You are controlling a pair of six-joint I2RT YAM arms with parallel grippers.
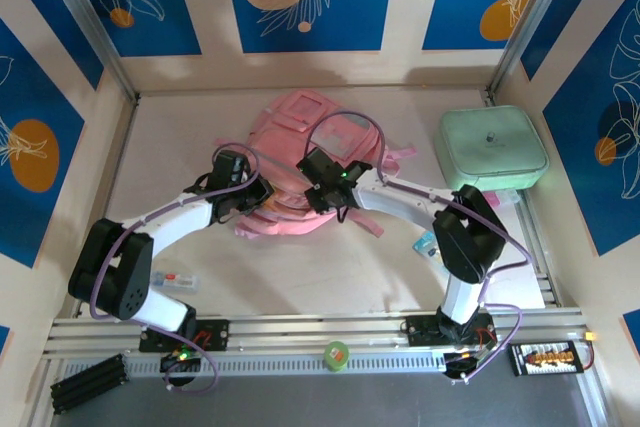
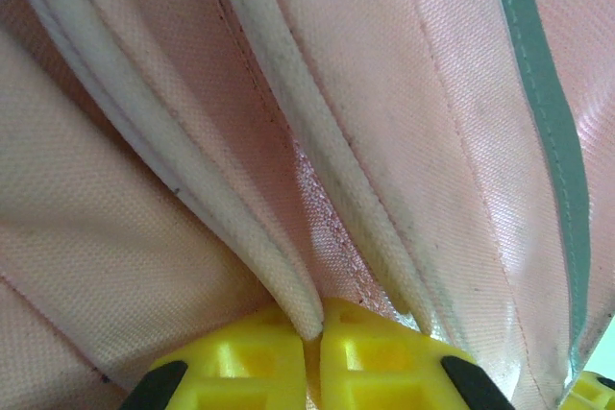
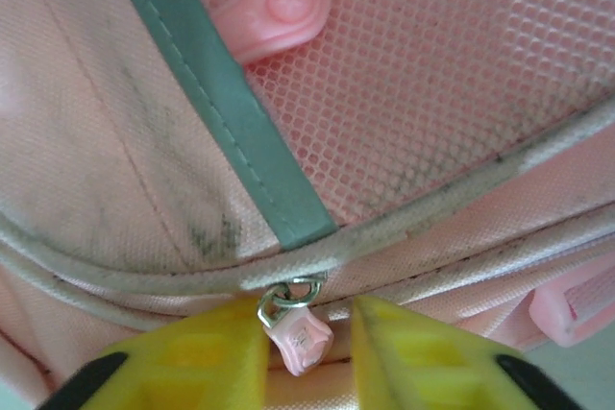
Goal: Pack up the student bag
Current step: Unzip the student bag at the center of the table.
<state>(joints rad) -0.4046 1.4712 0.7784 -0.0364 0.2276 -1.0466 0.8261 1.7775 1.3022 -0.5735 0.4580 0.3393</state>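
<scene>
While left gripper [image 2: 312, 331] seemingly pinches backpack [image 1: 303, 115], right [image 3: 309, 335] gapes.

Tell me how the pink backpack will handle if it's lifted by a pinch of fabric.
Probably floppy: the backpack lies slumped and creased, and its fabric folds where the left gripper pinches a piped seam. It looks fairly flat, so likely light, yet it should sag and drag rather than rise whole. The woven cloth seems unlikely to slip.

The left arm [image 1: 175, 217] and the right arm [image 1: 400, 197] hide the near part of the backpack [image 1: 300, 112]. The blue thing [image 1: 425, 242] is too small to tell.
</scene>
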